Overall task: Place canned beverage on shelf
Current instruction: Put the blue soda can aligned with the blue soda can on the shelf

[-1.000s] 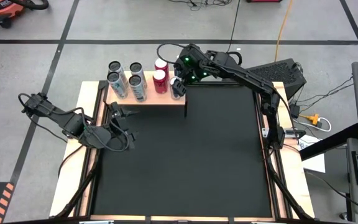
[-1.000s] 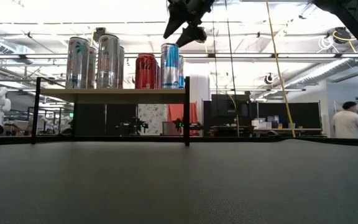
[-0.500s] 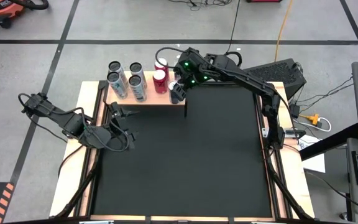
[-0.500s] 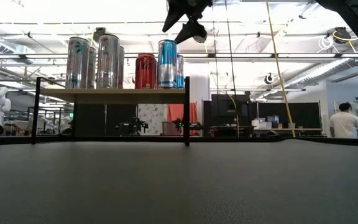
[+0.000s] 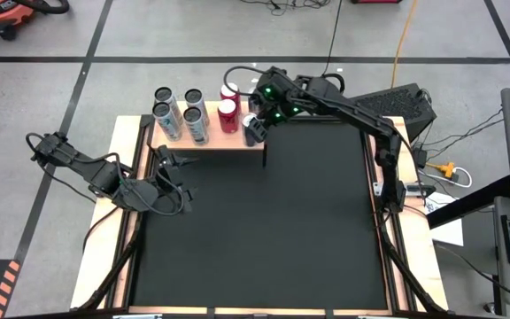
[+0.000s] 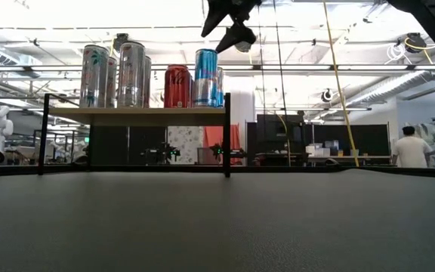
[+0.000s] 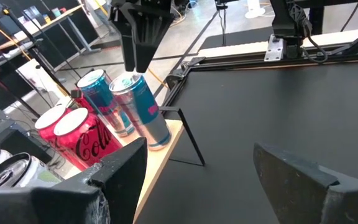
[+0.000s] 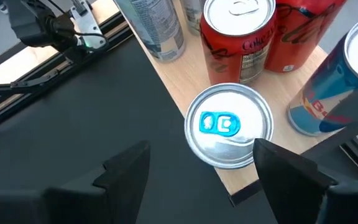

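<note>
Now released: blue can [image 8: 230, 134] upright on shelf [image 5: 237, 140], at front corner nearest 3 o'clock end, close to edge. Right hand [image 6: 227, 26] directly above can, jaws wide and empty, clear of rim for vertical retreat. Red cans [image 6: 177, 85] just beside at 9 o'clock; silver cans [image 6: 115, 74] farther along, row packed to leave room. Left hand [image 5: 168, 175] idle low over bench [image 5: 264, 230] at 9 o'clock side, jaws wide, empty.
</note>
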### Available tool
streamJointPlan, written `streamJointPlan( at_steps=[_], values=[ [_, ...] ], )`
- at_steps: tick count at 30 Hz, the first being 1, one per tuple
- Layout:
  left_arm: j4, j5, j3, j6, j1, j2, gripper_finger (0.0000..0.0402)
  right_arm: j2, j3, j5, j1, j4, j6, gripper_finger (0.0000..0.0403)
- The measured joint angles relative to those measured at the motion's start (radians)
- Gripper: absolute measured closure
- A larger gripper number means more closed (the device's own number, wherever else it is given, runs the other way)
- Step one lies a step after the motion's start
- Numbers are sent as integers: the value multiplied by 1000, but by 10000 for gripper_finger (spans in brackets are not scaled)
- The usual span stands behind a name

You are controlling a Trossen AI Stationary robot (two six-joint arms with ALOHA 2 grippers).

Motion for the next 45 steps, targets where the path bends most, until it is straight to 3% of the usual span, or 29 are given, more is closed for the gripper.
streamJointPlan(
  at_steps=[14, 21, 45],
  values=[
    [-4, 0, 0, 0, 0, 0, 107, -20, 0, -4, 7, 49, -7, 133],
    [-4, 0, 0, 0, 0, 0, 107, -17, 0, -102, 19, 68, -23, 133],
    [-5, 0, 0, 0, 0, 0, 107, 47, 0, -105, 100, 67, -59, 133]
  ],
)
